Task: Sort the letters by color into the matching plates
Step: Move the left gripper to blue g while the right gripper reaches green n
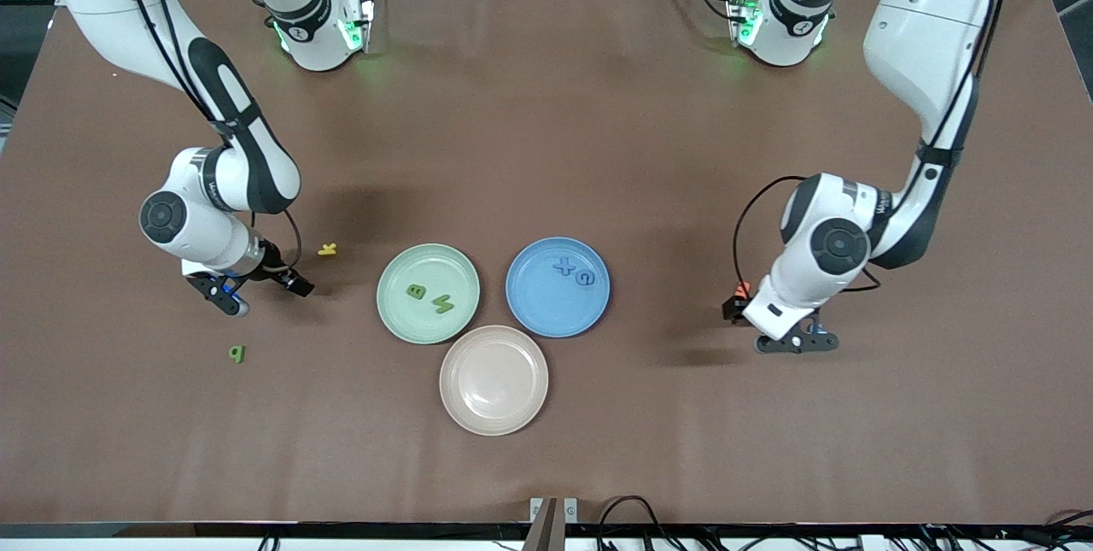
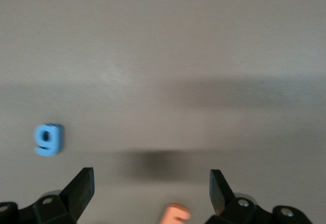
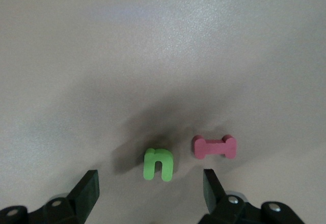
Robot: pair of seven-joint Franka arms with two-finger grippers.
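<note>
Green letter n lies between the right gripper's seemingly spread fingers.

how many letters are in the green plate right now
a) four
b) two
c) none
b, since the front view shows two green letters lying in the green plate, and no more than that.

Glossy white arms with black joint bands, looping black cables, green-lit bases and seemingly black fingers.
</note>
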